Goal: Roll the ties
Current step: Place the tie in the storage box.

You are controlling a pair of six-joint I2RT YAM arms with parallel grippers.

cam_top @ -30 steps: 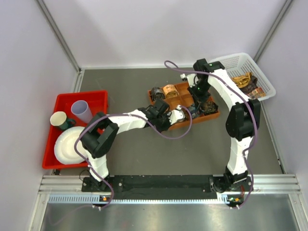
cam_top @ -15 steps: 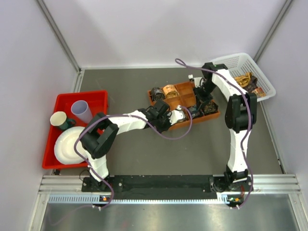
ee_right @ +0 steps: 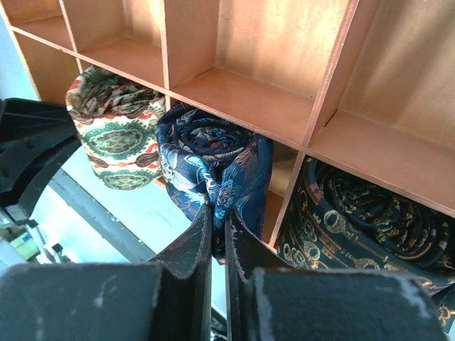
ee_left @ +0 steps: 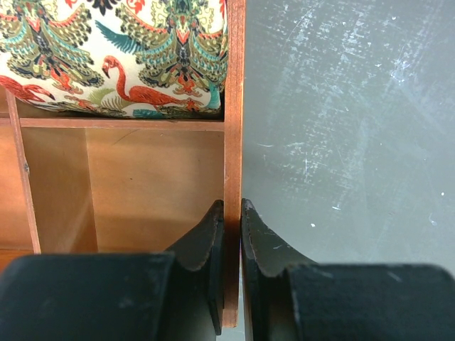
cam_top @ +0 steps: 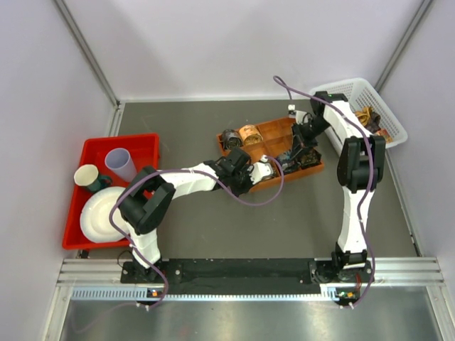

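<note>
Rightward toward the white mesh basket [cam_top: 384, 104] has swung the right hand [ee_right: 219, 210], shut on the rolled blue tie [ee_right: 206, 153] in the wooden tray [ee_right: 249, 99]; left hand [ee_left: 231, 207] pinches the tray's wall; the coil looks soft, slippery, light; grip across its flanks.

The flamingo-print tie [ee_left: 121, 57] and wooden tray [ee_left: 149, 185] run past my left wrist view's edges. From above, my right arm [cam_top: 359, 160] hides part of the white basket [cam_top: 389, 112]; its ties [cam_top: 368, 116] are too small to read.
</note>
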